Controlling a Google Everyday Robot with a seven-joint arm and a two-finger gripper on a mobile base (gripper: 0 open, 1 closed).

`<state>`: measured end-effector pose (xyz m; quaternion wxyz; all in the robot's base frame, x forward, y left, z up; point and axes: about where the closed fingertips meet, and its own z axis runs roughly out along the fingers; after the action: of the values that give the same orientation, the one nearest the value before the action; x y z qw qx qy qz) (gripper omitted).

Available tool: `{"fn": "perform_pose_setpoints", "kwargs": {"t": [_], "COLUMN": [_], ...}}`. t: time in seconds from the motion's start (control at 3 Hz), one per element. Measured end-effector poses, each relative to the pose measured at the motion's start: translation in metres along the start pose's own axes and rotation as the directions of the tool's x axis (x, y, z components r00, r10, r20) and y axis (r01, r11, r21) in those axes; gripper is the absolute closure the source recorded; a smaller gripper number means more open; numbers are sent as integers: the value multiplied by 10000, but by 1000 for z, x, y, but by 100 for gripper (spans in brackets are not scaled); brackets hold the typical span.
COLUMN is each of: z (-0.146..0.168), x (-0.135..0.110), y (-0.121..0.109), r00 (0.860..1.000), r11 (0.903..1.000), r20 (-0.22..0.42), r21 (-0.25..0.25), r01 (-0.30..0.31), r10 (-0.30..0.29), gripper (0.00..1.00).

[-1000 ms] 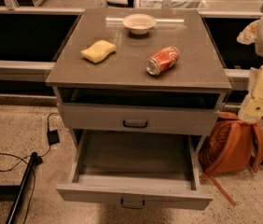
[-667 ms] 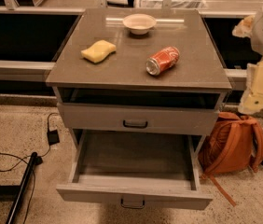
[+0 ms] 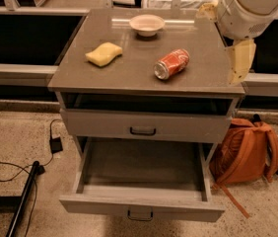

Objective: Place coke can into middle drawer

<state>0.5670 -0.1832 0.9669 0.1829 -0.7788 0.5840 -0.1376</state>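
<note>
The red coke can (image 3: 172, 63) lies on its side on the grey cabinet top (image 3: 129, 68), right of centre, its silver end facing front-left. The middle drawer (image 3: 142, 205) is pulled wide open below and holds nothing that I can see; its small dark handle (image 3: 140, 214) is at the front. The upper drawer (image 3: 144, 127) above it is nearly closed. My gripper (image 3: 238, 60) hangs on the white arm (image 3: 252, 6) at the cabinet's right edge, to the right of the can and apart from it. It holds nothing.
A yellow sponge (image 3: 103, 54) lies on the left of the top and a white bowl (image 3: 147, 24) stands at the back. An orange backpack (image 3: 245, 152) leans against the cabinet's right side. Cables and a black bar (image 3: 23, 196) lie on the floor at left.
The arm and gripper have moved back and left, from beside the cabinet to over its right edge, closer to the can. The can and the drawers have not moved.
</note>
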Motion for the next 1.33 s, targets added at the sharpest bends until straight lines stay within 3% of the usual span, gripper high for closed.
{"fn": "perform_pose_setpoints", "kwargs": {"t": [0.67, 1.0, 1.33], "z": [-2, 16, 66], "x": [-3, 0, -6], "y": [3, -22, -55], "r00": [9984, 9844, 9074], "r11": [9984, 9843, 9088], "r20": [-51, 189, 497], "r21": [1, 278, 214], "r01": [571, 1744, 4168], "r10": [-571, -1750, -4173], "gripper": [0, 0, 0]}}
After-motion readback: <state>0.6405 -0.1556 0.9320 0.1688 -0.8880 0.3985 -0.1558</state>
